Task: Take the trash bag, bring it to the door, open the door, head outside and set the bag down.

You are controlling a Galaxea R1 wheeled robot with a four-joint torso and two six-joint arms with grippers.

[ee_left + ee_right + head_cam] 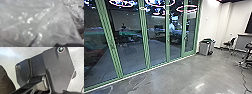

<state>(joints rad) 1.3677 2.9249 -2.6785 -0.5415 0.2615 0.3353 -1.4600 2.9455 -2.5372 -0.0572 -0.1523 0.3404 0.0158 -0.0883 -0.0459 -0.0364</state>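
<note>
Pale plastic, probably one bag (60, 28), shows in the left-wrist view.

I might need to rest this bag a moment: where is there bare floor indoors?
Bare floor stretches between the green-framed glass wall, the grey bin by the white wall and the black cable. It is crowded at the right, with chairs near the counter.
</note>
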